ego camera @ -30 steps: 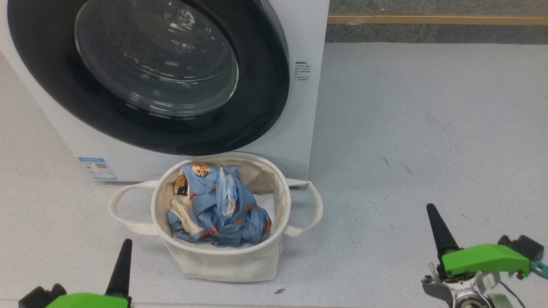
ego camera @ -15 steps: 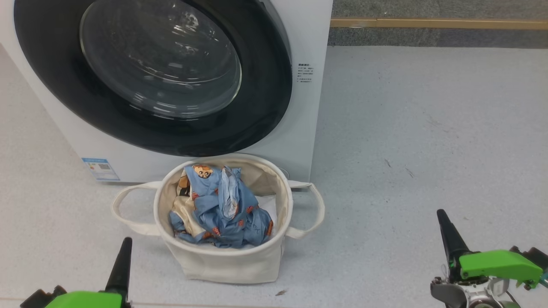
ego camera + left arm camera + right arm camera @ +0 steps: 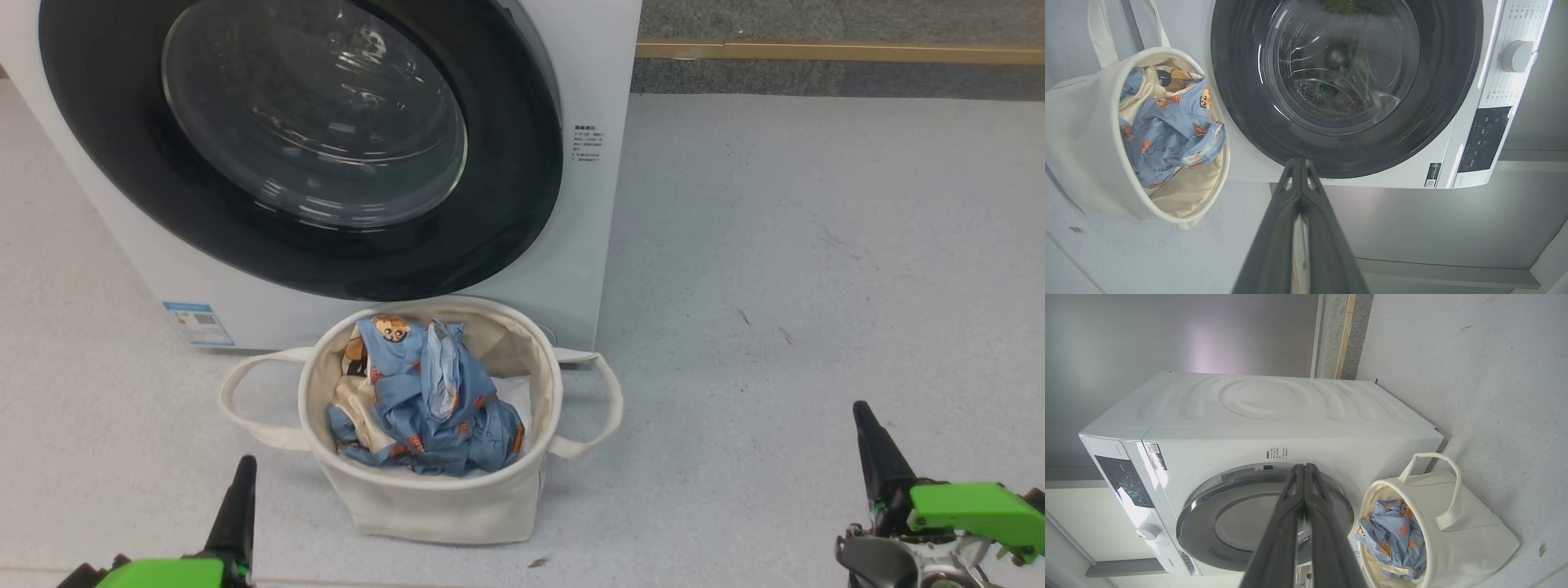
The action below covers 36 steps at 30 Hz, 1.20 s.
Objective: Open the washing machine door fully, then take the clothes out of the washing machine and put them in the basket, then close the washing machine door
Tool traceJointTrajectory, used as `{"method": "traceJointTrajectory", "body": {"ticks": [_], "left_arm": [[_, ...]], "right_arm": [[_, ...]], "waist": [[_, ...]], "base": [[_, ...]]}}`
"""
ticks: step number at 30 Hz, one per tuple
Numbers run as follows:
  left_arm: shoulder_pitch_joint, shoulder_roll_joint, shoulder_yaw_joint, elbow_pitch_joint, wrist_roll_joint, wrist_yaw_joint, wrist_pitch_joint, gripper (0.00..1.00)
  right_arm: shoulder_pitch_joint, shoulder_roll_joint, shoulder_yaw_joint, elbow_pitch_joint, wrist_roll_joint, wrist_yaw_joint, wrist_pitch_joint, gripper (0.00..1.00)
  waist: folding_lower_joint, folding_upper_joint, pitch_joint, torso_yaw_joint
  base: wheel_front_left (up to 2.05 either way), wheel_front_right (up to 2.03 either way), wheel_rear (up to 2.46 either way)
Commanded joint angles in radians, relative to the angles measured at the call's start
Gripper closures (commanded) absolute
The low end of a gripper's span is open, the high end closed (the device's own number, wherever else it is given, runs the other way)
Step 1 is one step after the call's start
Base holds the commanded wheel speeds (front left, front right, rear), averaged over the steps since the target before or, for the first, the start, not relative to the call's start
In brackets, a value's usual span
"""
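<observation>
The washing machine (image 3: 592, 220) stands white at the top of the head view, and its door (image 3: 506, 204), black-rimmed with a glass bowl, lies flush against the front, closed. In front of it on the floor sits the cream basket (image 3: 441, 502) with the light-blue printed clothes (image 3: 424, 400) bunched inside. My left gripper (image 3: 243, 469) is shut and empty at the lower left, short of the basket. My right gripper (image 3: 861, 412) is shut and empty at the lower right, well clear of the basket. In the wrist views both pairs of fingers are pressed together, left gripper (image 3: 1299, 163), right gripper (image 3: 1303, 467).
Grey floor (image 3: 800, 245) spreads to the right of the machine up to a dark skirting with a wooden strip (image 3: 833, 53). The machine's knob (image 3: 1517, 56) and control panel (image 3: 1484, 139) show in the left wrist view. A small scrap (image 3: 537, 562) lies on the floor by the basket.
The camera has shifted, so the whole scene slid slightly right and down. My right gripper has drawn back lower and further right in the view. The left gripper has stayed in place.
</observation>
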Motion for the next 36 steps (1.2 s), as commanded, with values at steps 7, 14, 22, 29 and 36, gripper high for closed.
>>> {"method": "traceJointTrajectory", "body": {"ticks": [7, 14, 22, 29, 36], "left_arm": [[-0.058, -0.018, 0.057, -0.016, -0.066, -0.014, 0.027, 1.00], [-0.059, -0.021, 0.060, -0.015, -0.073, -0.015, 0.030, 1.00], [-0.059, -0.022, 0.061, -0.015, -0.072, -0.015, 0.031, 1.00], [-0.059, -0.022, 0.062, -0.015, -0.072, -0.015, 0.031, 1.00], [-0.059, -0.022, 0.062, -0.015, -0.071, -0.015, 0.032, 1.00]], "right_arm": [[-0.010, -0.003, -0.016, -0.027, 0.091, 0.000, 0.029, 1.00], [-0.010, 0.000, -0.022, -0.026, 0.098, 0.000, 0.034, 1.00], [-0.010, 0.002, -0.025, -0.026, 0.096, 0.000, 0.036, 1.00], [-0.011, 0.004, -0.028, -0.026, 0.093, 0.000, 0.038, 1.00], [-0.011, 0.006, -0.030, -0.026, 0.091, 0.000, 0.040, 1.00]], "waist": [[0.0000, 0.0000, -0.004, 0.005], [0.0000, 0.0000, -0.004, 0.005], [0.0000, 0.0000, -0.004, 0.005], [0.0000, 0.0000, -0.004, 0.005], [0.0000, 0.0000, -0.004, 0.005]], "base": [[0.00, 0.00, 0.00], [0.00, 0.00, 0.00], [0.00, 0.00, 0.00], [0.00, 0.00, 0.00], [0.00, 0.00, 0.00]]}}
